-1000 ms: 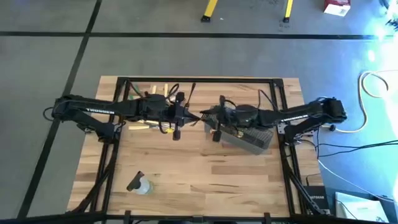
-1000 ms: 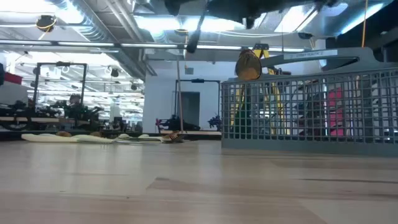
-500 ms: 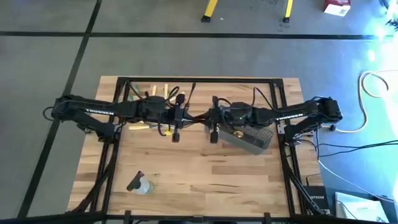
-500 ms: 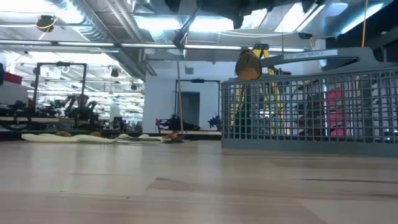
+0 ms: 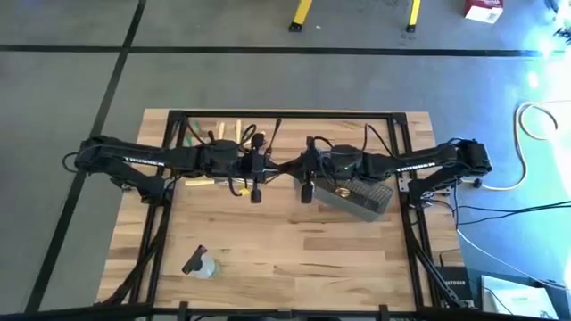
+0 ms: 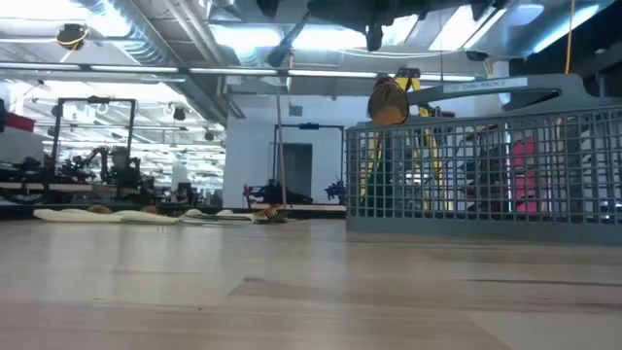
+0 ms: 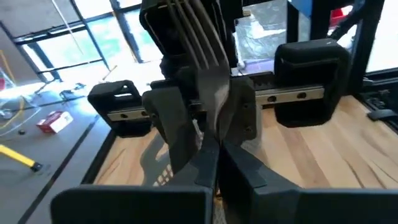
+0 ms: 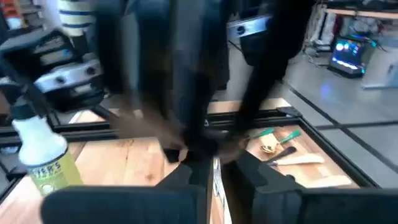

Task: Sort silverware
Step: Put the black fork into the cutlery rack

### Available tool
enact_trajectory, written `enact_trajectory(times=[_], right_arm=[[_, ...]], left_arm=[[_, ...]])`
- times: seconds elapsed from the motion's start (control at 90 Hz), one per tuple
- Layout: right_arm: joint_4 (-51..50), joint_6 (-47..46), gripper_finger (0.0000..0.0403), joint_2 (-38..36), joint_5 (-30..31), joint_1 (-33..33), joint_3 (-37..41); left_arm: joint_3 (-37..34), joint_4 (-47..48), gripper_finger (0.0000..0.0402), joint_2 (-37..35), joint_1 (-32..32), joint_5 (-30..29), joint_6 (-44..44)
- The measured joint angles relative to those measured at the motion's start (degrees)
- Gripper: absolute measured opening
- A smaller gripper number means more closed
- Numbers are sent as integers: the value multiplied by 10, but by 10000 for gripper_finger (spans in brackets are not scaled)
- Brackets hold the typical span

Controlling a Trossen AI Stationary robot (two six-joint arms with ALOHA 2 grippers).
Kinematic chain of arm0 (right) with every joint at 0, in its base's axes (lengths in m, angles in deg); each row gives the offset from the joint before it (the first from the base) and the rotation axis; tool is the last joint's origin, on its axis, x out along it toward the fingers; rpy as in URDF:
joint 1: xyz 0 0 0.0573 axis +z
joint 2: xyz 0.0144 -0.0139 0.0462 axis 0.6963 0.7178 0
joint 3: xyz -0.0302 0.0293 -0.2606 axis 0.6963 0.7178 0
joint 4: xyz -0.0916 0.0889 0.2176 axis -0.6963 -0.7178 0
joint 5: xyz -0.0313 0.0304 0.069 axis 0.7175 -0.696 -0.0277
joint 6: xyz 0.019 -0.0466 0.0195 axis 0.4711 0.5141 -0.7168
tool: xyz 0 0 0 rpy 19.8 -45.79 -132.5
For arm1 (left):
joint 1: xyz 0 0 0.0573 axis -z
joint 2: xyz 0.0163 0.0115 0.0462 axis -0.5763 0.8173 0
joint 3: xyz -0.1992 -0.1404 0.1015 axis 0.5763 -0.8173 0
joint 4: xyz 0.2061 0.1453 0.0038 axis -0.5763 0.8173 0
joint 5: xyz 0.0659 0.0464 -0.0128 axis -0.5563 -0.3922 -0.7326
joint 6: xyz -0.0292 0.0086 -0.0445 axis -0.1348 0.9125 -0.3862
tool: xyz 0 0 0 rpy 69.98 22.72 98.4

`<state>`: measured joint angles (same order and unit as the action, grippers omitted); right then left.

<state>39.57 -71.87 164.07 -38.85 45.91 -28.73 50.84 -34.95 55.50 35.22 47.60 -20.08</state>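
We judged the step in hand to be a handover in the air. The left end effector (image 5: 256,167) hung above the tabletop (image 5: 285,245), just off the open end of the wire-mesh basket (image 5: 364,201), and it was clenched on the handle of a silver-grey metal fork (image 7: 194,32). The fork's tines stood up and away from the wrist. The right end effector (image 5: 306,169) faced it, between the left one and the basket and very near the fork. Whether it was released or clenched we could not tell, since its own wrist view was smeared.

To do this well, we would have the right arm take the fork on its bare shaft, clear of the left arm's pads. It should be firmly clenched before the left one lets go, because the fork hung high over the wood and a slip would drop it short of the basket. We would also keep the fork's long axis steady, so that it could go down into a basket compartment handle or tines first without catching on the mesh.

The rest of the silverware (image 5: 220,134), pale and green pieces, lay loose on the tabletop. It was well apart from the basket, beyond the left arm and out of either end effector's grasp.
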Motion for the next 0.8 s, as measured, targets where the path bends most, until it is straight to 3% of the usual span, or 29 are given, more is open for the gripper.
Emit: enact_trajectory(times=[0.222,0.8], right_arm=[[-9,-32,14,-6,27,0,2],[-44,-64,4,-51,121,45,1]], left_arm=[[2,-72,0,49,3,-15,1],[3,-157,0,78,2,-33,24]])
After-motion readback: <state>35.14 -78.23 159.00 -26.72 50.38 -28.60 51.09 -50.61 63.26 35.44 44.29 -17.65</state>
